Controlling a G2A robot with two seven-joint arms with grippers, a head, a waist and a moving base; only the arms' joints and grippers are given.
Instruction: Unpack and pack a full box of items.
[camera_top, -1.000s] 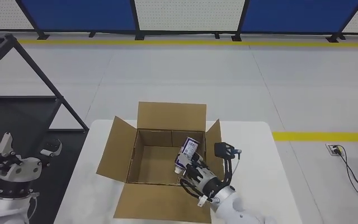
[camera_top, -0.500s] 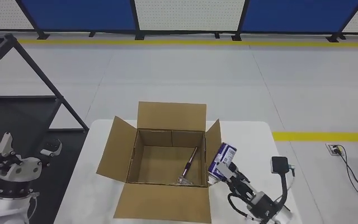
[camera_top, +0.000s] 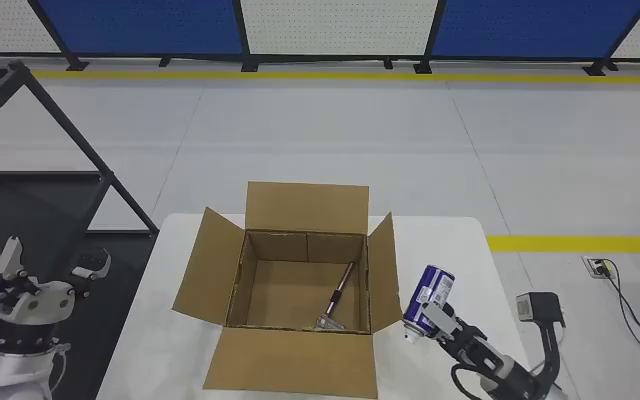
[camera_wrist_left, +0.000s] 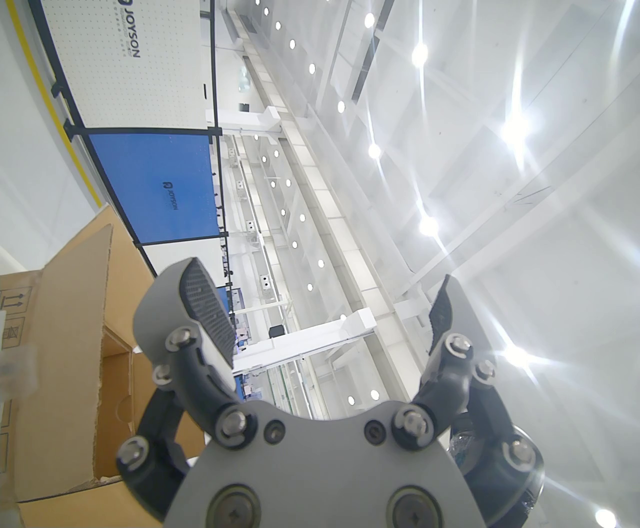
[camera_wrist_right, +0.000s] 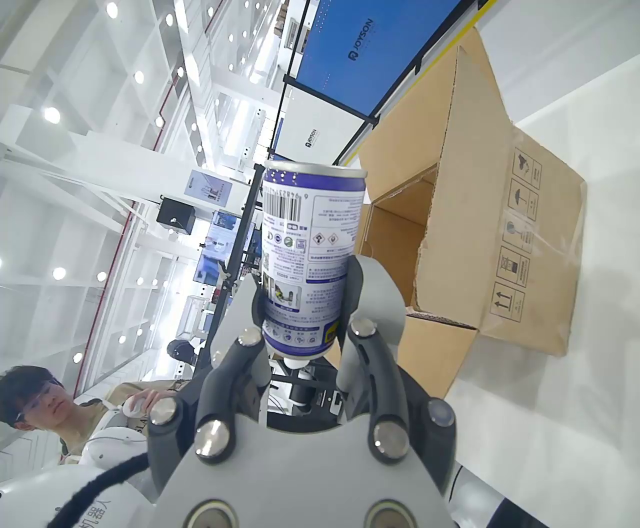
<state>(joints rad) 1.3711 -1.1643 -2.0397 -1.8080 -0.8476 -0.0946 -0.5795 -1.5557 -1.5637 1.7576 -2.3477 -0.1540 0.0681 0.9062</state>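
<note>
Right claw (camera_wrist_right: 305, 300) squeezes can (camera_wrist_right: 311, 235), holds it above table (camera_top: 450, 240), just beside box (camera_top: 305, 207). Left claw (camera_wrist_left: 325, 310) wide open, holds nothing. One thin tool (camera_top: 338, 293) lies in box. Unpacking looks almost done; packing back not yet begun.

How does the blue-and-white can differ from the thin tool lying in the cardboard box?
The blue-and-white cylindrical can is clamped in the right hand, outside the open brown cardboard box; the thin dark-handled tool lies loose on the box floor. The can is broad with a printed label; the tool is slender. Both are elongated.
</note>
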